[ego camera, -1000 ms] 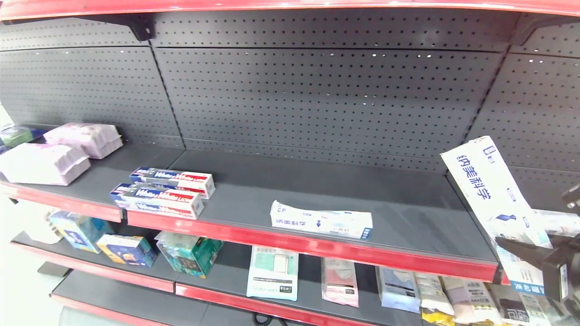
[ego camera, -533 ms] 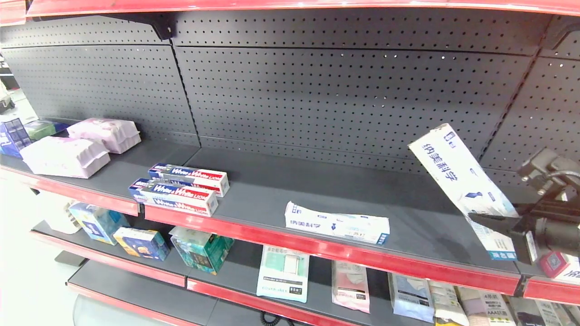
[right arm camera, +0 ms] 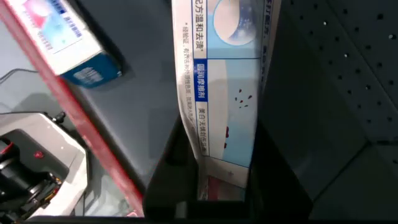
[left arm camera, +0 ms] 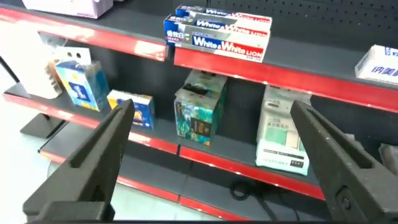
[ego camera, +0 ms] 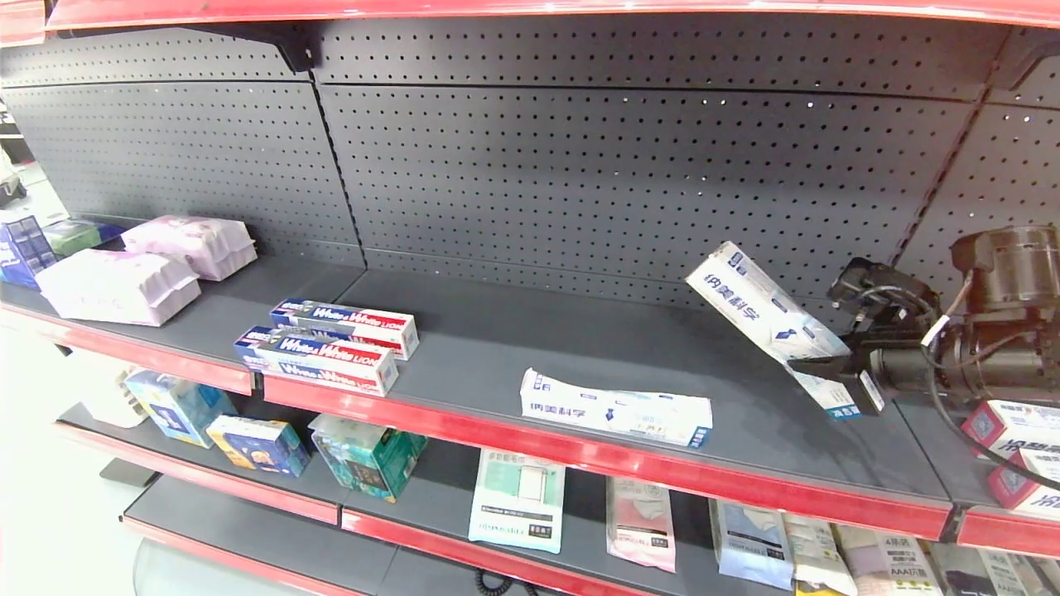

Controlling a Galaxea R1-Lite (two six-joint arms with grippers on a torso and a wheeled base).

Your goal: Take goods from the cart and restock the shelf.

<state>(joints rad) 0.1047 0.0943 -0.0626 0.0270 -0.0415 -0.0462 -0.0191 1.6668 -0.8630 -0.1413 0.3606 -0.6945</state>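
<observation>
While a box is clamped by its low end in the right gripper, tilted above the right part of the shelf, it is not yet set down.
Since it is gripped so near one end, it could be swung or dropped askew on release and tipped past the front lip. The left gripper is spread wide, empty, before the lower tiers. On the shelf, packs are kept at the left, two cartons are laid next, and a flat box is laid midway by the lip.
</observation>
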